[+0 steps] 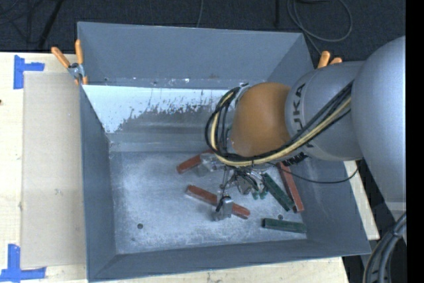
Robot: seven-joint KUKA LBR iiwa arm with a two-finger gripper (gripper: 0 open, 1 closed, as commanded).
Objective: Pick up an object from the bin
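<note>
Looming closest, the orange wrist cover (262,119) and its cables hide the top of the gripper (223,209), which points down onto a red-brown stick (201,194) lying flat on the bin (132,209) floor beneath it, probably lined up for a grasp; whether it is spread or pinching I cannot tell; dark green sticks (275,192) just to its right are partly covered

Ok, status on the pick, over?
Gripper low, middle of bin, over a reddish-brown stick. Second reddish-brown stick alongside. Dark green sticks heaped close, view's right.
</note>
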